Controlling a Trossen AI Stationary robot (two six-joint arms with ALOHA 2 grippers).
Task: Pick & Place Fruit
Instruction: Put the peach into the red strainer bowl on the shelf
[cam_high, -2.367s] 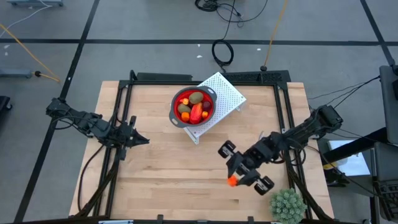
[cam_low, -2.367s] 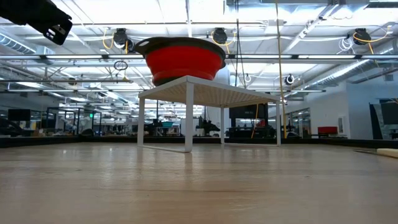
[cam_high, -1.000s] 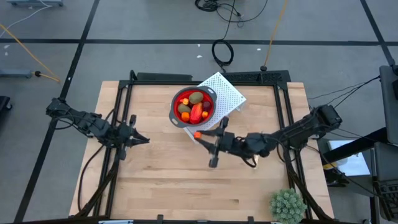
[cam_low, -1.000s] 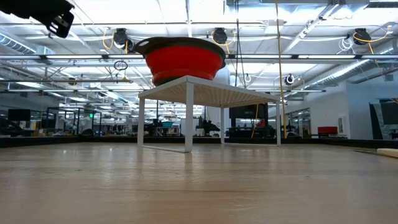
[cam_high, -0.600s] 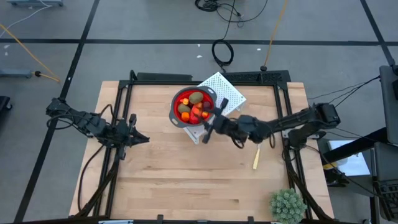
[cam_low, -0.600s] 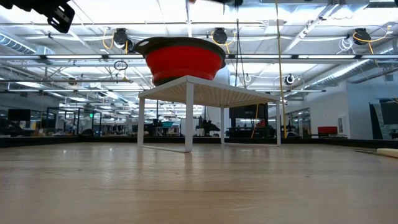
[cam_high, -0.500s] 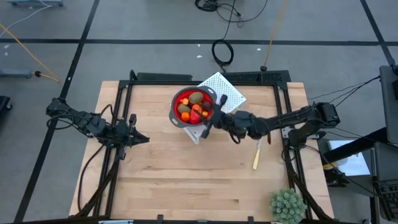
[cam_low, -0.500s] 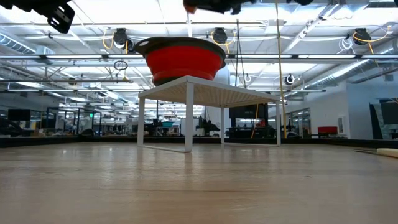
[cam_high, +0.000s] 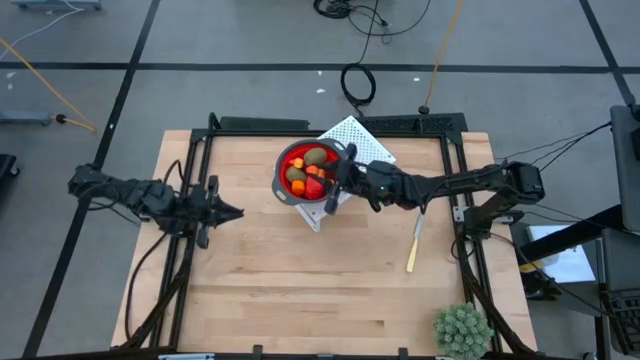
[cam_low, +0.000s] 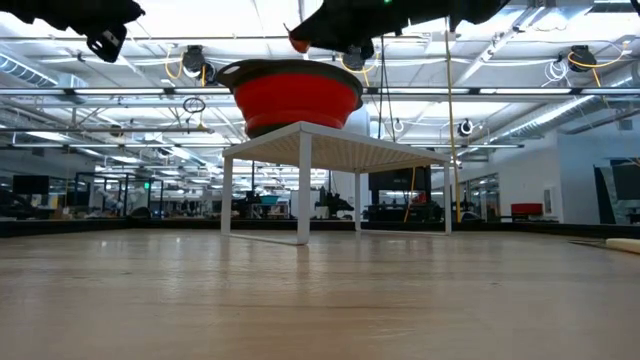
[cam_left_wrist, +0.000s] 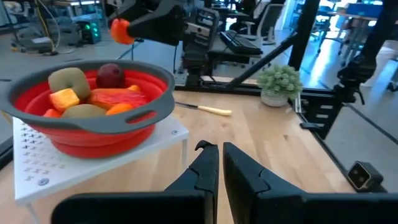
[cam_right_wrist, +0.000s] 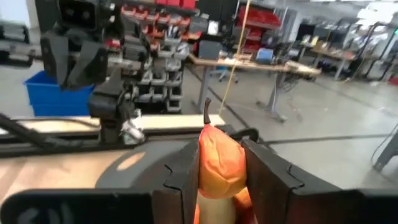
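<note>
We find the right tool (cam_right_wrist: 219, 163) clamped on a small orange fruit (cam_right_wrist: 219, 163), which sits between its two dark fingers (cam_right_wrist: 181, 171). Seen from above, this tool (cam_high: 338, 181) now hangs over the middle of the red bowl (cam_high: 283, 160), having travelled across the counter (cam_high: 300, 290) from the front right, near the spiky green plant (cam_high: 461, 329), where it held the same piece a moment ago. The bowl stands on a white perforated rack (cam_high: 365, 143) and already holds an olive-brown oval (cam_high: 315, 156), a longer red-orange piece (cam_high: 312, 184) and other small fruit. From the left wrist the carried piece (cam_left_wrist: 119, 30) shows above the bowl's rim, not yet inside. We judge the transport complete and the release as the step in hand; the piece hangs over the middle of the bowl, so a drop here should land inside. A pale yellow stick (cam_high: 414, 243) lies on the counter to the right of the rack. The left tool (cam_high: 228, 212) waits over the left of the counter, its fingers (cam_left_wrist: 202, 171) together and holding nothing.
</note>
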